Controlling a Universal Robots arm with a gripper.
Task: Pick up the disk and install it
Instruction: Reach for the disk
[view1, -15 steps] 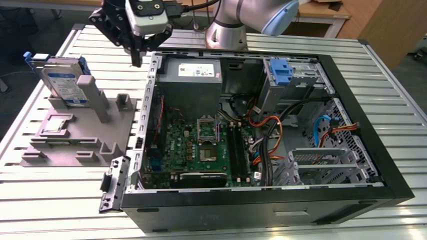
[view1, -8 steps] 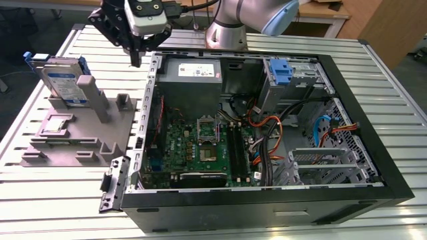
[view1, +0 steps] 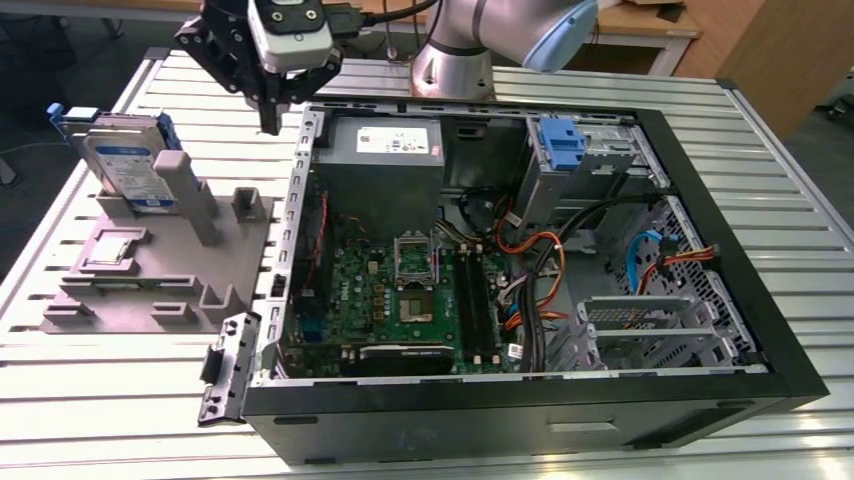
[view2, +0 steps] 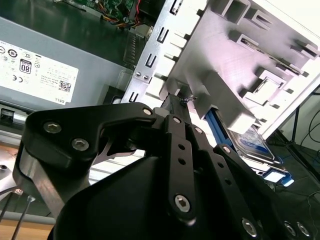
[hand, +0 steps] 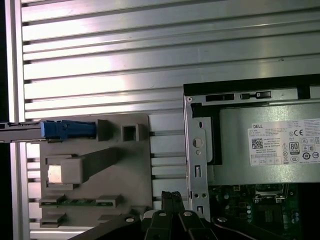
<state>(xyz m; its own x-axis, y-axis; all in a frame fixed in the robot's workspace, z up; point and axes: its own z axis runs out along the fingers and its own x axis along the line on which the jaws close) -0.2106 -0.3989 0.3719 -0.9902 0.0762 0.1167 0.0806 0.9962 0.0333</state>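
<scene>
My black gripper (view1: 271, 122) hangs just above the left wall of the open black computer case (view1: 467, 425), jaws pressed together and holding nothing. The flat silver-grey, blue-bracketed disk (view1: 127, 165) stands upright in the grey plastic fixture (view1: 134, 300) beside that case, apart from me.

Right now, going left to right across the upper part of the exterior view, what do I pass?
disk → gripper → power-supply box → blue drive bracket

disk (view1: 128, 166) – silver-grey w/ white+blue label, blue bracket on its edges – stands on edge, approx upright, in grey holder (view1: 150, 285)
</scene>
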